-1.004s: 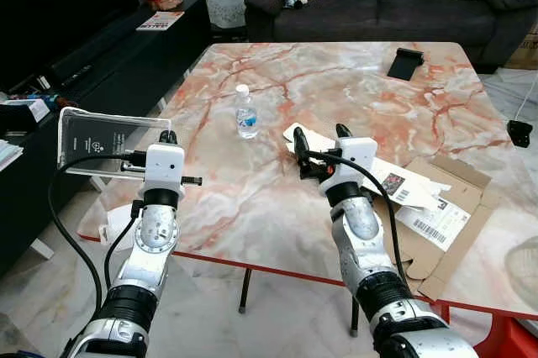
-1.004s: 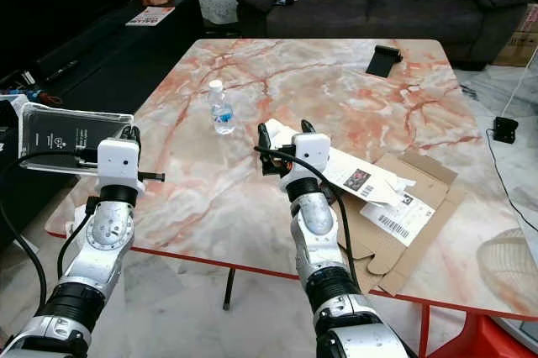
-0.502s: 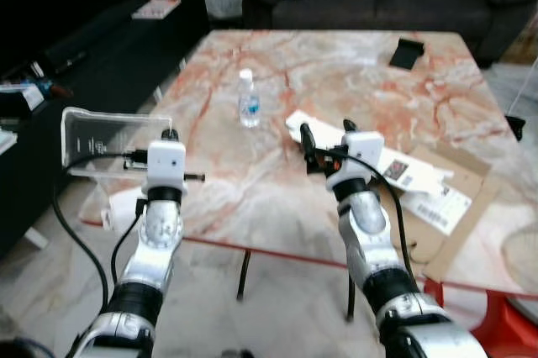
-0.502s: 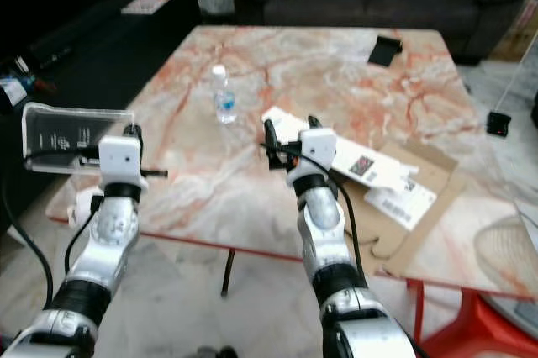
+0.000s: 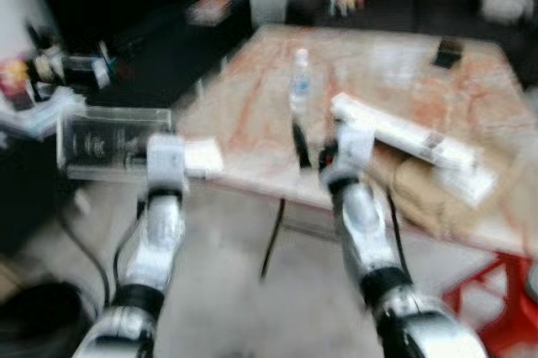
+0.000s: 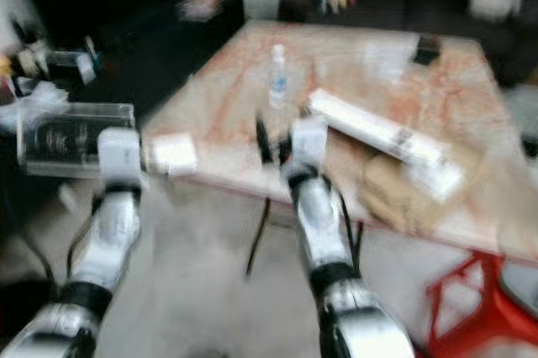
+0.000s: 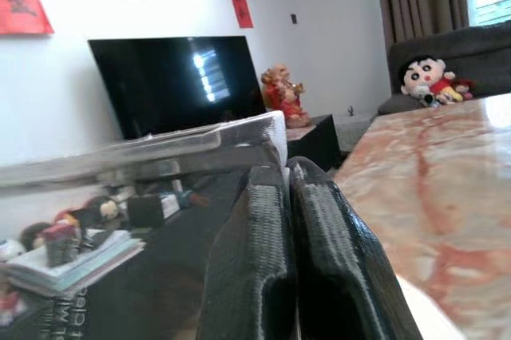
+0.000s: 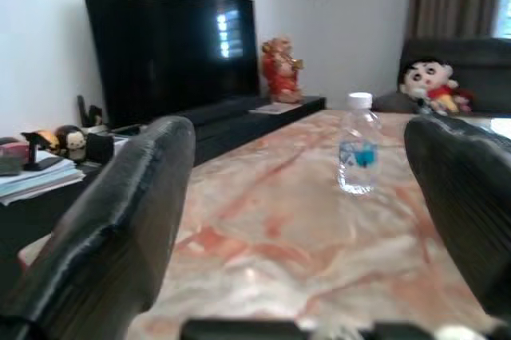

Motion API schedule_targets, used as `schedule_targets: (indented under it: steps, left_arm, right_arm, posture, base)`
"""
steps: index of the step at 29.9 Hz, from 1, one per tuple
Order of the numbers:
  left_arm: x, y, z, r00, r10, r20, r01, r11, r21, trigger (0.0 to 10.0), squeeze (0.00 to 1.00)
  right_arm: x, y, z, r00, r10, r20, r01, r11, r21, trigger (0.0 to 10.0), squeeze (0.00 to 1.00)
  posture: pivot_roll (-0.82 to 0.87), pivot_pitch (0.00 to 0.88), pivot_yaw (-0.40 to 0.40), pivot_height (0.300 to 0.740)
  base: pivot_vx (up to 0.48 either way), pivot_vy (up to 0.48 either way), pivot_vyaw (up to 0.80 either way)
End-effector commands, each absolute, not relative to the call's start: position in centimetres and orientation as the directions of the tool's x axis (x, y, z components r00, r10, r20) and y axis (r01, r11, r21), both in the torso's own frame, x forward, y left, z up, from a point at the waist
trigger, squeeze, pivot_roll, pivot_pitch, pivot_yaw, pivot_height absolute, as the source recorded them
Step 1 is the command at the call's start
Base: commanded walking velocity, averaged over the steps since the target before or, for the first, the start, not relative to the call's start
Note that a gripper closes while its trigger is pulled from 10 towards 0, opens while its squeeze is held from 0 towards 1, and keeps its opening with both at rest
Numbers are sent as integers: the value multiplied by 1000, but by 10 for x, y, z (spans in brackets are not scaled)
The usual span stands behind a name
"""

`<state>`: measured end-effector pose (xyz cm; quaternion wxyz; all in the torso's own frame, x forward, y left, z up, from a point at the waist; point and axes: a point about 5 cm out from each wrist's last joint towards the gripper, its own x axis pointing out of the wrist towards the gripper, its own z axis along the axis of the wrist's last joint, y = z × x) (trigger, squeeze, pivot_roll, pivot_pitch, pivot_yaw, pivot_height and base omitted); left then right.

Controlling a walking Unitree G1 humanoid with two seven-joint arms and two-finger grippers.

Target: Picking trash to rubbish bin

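Clear plastic box pinched in left gripper, held off the marble table's left edge. Right gripper spread wide, empty, low over the table facing water bottle. Head views motion-blurred.

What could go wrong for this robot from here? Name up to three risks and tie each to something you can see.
1. The left gripper is shut on a clear plastic box that juts out sideways; while the robot moves, it may strike the TV cabinet.
2. The open right gripper sits near the table edge and could bump it.
3. The head views are blurred, so the water bottle is hard to place.
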<state>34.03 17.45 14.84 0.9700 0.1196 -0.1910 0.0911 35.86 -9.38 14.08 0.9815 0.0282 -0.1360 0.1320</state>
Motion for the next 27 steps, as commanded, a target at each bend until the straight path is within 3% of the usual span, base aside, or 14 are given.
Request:
schedule_targets:
  steps: [1,15,20,21,25,27]
  left_arm:
    - [341,172,151,907,128,400,-216,959,182,10000,0]
    - [332,181,133,930,135,341,-215,954,208,10000,0]
    - [324,190,80,990,127,61,-136,974,183,10000,0]
    - [314,197,59,988,149,-37,-142,979,148,10000,0]
    - [303,205,39,975,169,-144,-154,982,108,10000,0]
    - [280,216,6,929,184,-321,-153,981,118,10000,0]
  right_arm:
    - [359,-101,140,934,234,269,-247,969,13,10000,0]
    - [357,-118,125,960,184,210,-197,980,40,10000,0]
    - [343,-141,80,994,107,4,-107,991,79,10000,0]
    - [333,-153,58,992,71,-107,-64,995,72,10000,0]
    - [320,-167,35,974,39,-221,-26,998,64,10000,0]
    - [295,-185,5,928,-18,-373,42,998,56,10000,0]
  posture:
    - [45,0,49,740]
    - [50,0,47,740]
    - [42,0,44,740]
    - [41,0,42,740]
    - [41,0,40,740]
    - [41,0,40,740]
  base:
    - [-244,0,0]
    - [-209,0,0]
    - [0,0,0]
    - [0,0,0]
    - [0,0,0]
    - [0,0,0]
